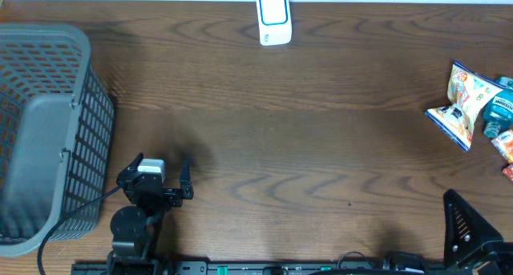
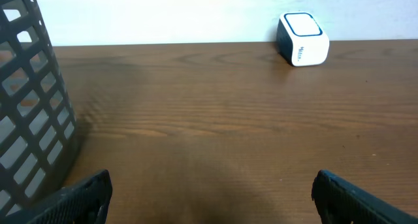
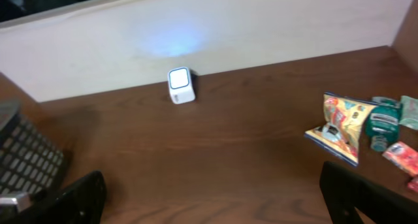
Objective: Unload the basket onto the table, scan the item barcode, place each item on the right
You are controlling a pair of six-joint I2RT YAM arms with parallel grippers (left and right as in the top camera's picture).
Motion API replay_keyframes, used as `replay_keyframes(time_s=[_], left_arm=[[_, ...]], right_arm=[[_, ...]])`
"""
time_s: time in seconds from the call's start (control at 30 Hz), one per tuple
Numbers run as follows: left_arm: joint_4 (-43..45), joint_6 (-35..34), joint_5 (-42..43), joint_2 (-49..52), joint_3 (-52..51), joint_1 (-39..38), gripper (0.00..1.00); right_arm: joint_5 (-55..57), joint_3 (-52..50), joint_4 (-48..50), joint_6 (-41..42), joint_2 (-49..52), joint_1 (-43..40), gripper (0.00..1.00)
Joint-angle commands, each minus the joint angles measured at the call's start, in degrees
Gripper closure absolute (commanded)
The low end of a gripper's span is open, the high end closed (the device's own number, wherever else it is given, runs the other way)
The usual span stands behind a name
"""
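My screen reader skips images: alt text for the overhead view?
A white scanner stands at the far edge of a wooden table, a grey mesh basket left, snack packets right, the open left gripper near the front.

We see a small white scanner (image 1: 274, 18) with a blue-rimmed window, upright far back near the middle, a colourful snack bag (image 1: 459, 105) lying far right, a teal bottle (image 1: 498, 111) just beside it

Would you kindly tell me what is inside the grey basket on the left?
Only the basket's bare grey floor shows from overhead; its left edge runs out of frame, unseen.
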Motion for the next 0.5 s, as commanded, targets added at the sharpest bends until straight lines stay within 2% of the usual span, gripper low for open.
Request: replay_keyframes(time_s=[0.0,0.27,0.47], left_arm=[[-1.49,-0.28,0.35,-0.26,-0.85,0.20,0.02],[-1.49,-0.28,0.35,-0.26,-0.85,0.20,0.02],[-1.49,-0.28,0.35,-0.26,-0.85,0.20,0.02]], right_arm=[[7.04,-0.20,-0.17,-0.44,0.13,0.39,0.01],[8.35,-3.45,0.44,-0.44,-0.94,0.02,0.01],[8.35,-16.72,9.16,-0.46,-10.16,-0.33,0.01]])
